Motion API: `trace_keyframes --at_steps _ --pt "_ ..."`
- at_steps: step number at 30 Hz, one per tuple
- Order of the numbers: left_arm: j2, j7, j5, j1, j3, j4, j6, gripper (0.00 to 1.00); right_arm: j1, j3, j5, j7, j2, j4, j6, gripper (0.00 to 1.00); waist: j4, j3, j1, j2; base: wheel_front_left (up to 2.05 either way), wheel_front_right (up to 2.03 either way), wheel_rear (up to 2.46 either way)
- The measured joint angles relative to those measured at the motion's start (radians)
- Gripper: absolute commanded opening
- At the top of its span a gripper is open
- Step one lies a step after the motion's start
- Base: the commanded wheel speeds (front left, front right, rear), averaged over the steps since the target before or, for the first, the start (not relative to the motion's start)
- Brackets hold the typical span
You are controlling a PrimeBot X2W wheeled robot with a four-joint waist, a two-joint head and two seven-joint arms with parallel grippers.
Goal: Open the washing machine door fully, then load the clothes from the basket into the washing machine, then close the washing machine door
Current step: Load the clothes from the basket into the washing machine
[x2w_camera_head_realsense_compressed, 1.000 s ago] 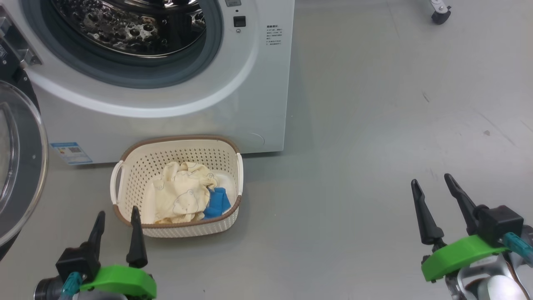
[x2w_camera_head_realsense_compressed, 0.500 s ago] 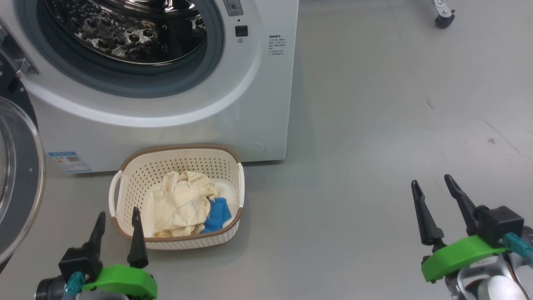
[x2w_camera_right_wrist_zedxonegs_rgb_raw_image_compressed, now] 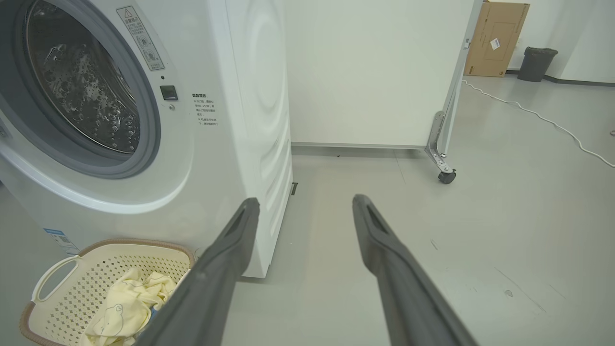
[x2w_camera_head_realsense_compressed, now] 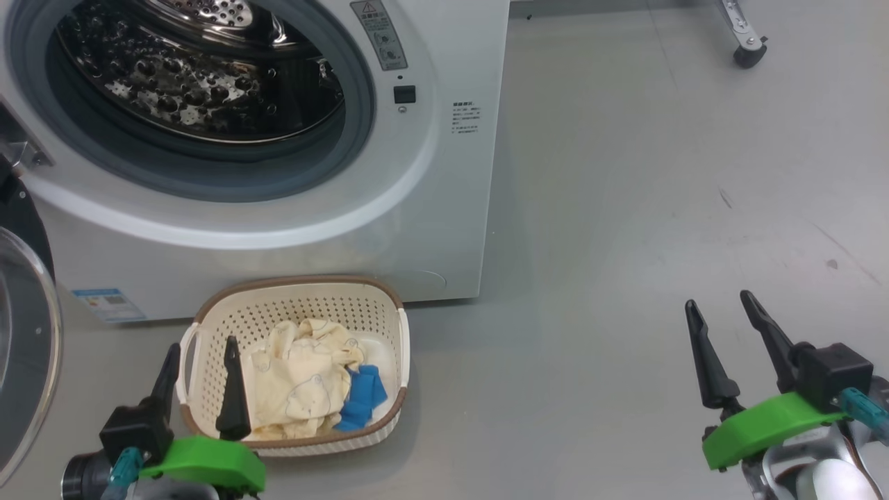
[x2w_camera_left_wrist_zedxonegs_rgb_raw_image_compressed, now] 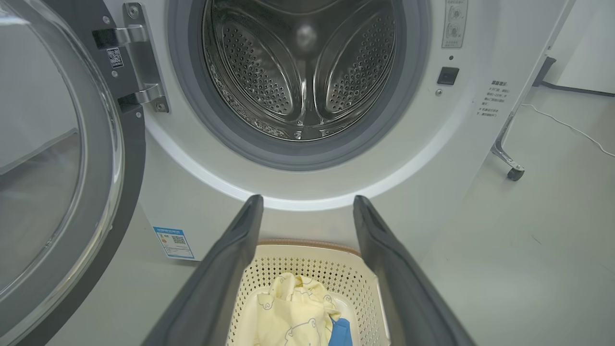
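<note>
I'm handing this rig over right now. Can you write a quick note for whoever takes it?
Left gripper: open, empty, by the basket's near left corner.
Right gripper: open, empty, over bare floor.
Door swung open at the left; drum empty.
Clothes lie in the basket, on the floor before the washing machine.
Done: door opened. Left: load clothes, close door.

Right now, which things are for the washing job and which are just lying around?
For the job: washing machine, its open door, basket, clothes.

Just lying around: cardboard box, dark bin, white cable, wheeled white panel.
</note>
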State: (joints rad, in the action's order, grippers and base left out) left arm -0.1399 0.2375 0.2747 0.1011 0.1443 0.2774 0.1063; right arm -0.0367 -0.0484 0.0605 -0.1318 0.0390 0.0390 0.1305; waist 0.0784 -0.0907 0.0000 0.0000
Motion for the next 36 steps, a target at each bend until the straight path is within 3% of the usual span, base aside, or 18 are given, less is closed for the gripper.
trace_keyframes --at_steps 19,24,36 --pt "-0.005 -0.011 0.021 -0.001 0.024 0.006 -0.001 1.0 0.0 0.003 0.001 0.0 0.0 0.0 0.0 1.0 0.0 -0.009 0.0 0.0 0.01 -0.01 0.0" --pt "-0.006 -0.033 0.041 0.004 0.044 0.06 -0.038 1.0 0.001 0.007 0.001 0.0 0.0 0.0 0.0 1.0 0.001 -0.027 0.0 0.0 0.0 0.0 0.0" --pt "0.001 -0.126 0.096 0.171 0.074 0.363 -0.125 1.0 0.045 0.024 0.017 -0.011 0.0 0.0 0.0 1.0 0.037 -0.104 0.0 0.0 0.0 0.0 0.0"
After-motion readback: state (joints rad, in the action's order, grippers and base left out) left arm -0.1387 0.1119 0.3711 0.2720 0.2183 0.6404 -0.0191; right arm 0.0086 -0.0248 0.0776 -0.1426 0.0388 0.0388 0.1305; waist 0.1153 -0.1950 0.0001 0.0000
